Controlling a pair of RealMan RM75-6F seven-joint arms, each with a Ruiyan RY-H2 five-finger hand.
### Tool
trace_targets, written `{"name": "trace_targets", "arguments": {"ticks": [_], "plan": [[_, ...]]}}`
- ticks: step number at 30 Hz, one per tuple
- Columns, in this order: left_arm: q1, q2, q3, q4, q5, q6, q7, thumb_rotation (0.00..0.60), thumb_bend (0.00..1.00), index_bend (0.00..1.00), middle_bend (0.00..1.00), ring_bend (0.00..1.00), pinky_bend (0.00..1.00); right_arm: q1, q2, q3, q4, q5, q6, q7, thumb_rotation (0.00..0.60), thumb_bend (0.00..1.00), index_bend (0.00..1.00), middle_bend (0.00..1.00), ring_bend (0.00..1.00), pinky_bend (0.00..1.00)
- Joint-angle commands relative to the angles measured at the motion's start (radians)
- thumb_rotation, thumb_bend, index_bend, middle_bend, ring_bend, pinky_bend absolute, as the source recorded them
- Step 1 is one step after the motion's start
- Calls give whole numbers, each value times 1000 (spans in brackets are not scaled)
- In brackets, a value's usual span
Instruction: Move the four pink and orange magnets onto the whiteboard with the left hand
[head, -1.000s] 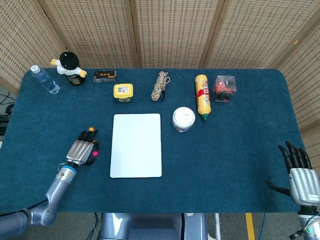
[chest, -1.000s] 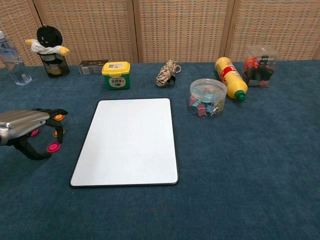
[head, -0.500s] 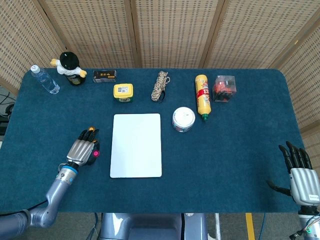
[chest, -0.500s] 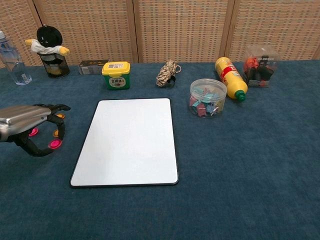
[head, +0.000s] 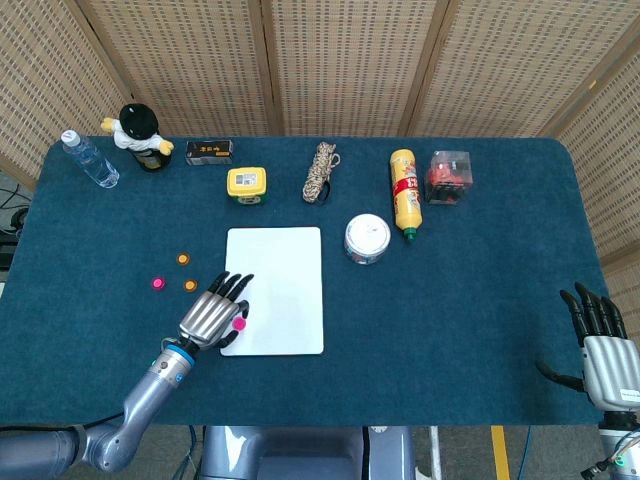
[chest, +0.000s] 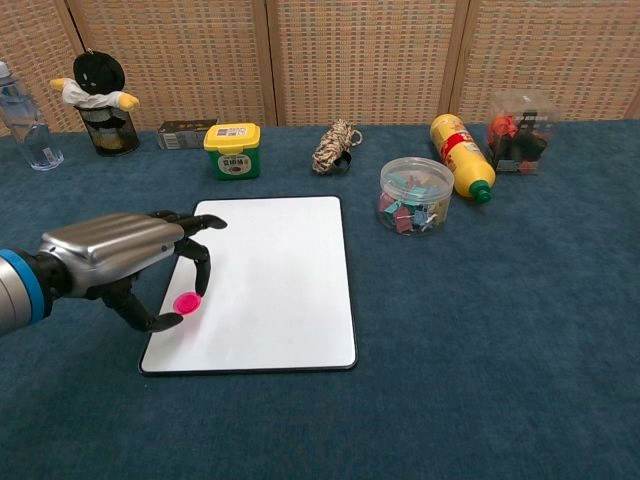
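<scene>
The whiteboard (head: 273, 290) (chest: 265, 280) lies flat at the table's middle. My left hand (head: 213, 315) (chest: 125, 258) hovers at its lower left edge and pinches a pink magnet (head: 239, 323) (chest: 186, 302) between the thumb and a finger, just over the board's left margin. On the cloth to the left lie an orange magnet (head: 183, 259), a pink magnet (head: 157, 283) and a second orange magnet (head: 190, 285); the chest view hides them behind the hand. My right hand (head: 600, 345) hovers at the table's near right corner, fingers spread, holding nothing.
Along the back stand a water bottle (head: 89, 159), a plush toy in a cup (head: 141, 131), a black box (head: 209, 152), a yellow tub (head: 246, 185), a rope coil (head: 321, 172), a yellow bottle (head: 405, 190) and a clear box (head: 449, 176). A clip jar (head: 367, 239) sits right of the board.
My left hand has moved right from the magnet cluster to the whiteboard's left edge, carrying one pink magnet. Three magnets it partly covered now show on the cloth. The right hand is still.
</scene>
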Motion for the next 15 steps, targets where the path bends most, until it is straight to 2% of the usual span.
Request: {"name": "trace_targets", "arguments": {"ticks": [1, 4, 8, 13, 15], "plan": [[-12, -6, 15, -35, -54, -16, 42, 600, 98, 100, 0, 0, 0, 0, 1, 0, 0, 0, 0, 1, 600, 0, 0, 0, 0, 0], [-18, 1, 11, -43, -52, -10, 31, 600, 109, 98, 0, 0, 0, 0, 2, -1, -1, 0, -2, 2, 600, 0, 0, 0, 0, 0], [-9, 11, -31, 24, -19, 53, -30, 600, 174, 121, 0, 0, 0, 0, 2, -1, -3, 2, -3, 1, 600, 0, 0, 0, 0, 0], [-8, 41, -67, 125, -38, 48, -111, 600, 284, 319, 0, 0, 0, 1, 3, 0, -5, 6, -7, -1, 600, 0, 0, 0, 0, 0], [-10, 46, -72, 151, -47, 38, -127, 600, 317, 351, 0, 0, 0, 1, 3, 0, -5, 6, -8, -2, 600, 0, 0, 0, 0, 0]]}}
